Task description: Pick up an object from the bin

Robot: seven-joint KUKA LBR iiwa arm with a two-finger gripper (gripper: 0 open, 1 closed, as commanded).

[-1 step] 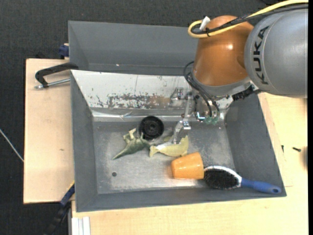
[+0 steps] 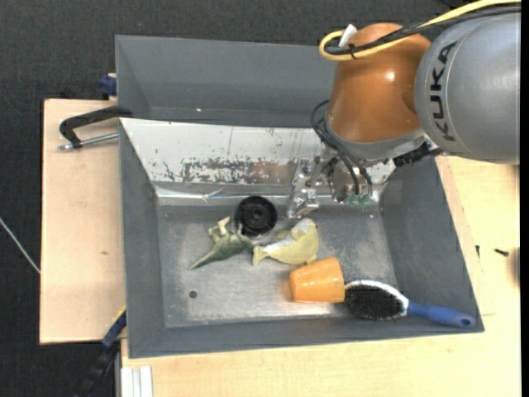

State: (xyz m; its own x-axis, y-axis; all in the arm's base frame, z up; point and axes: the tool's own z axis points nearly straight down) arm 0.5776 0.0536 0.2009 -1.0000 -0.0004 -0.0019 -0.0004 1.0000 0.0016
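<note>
Working from the green toy dinosaur (image 2: 221, 242) past the black disc (image 2: 256, 215), I take the pale yellow scrap (image 2: 291, 245) mid-bin as nearest my gripper (image 2: 304, 198), whose state, released or clenched, I cannot tell. I'd descend straight, clear of the orange cup (image 2: 316, 281).

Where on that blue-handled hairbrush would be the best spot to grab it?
Likely the blue handle, from straight above, closing across its thin width: it lies flat and juts clear, while the bristled head sits against the orange cup.
</note>
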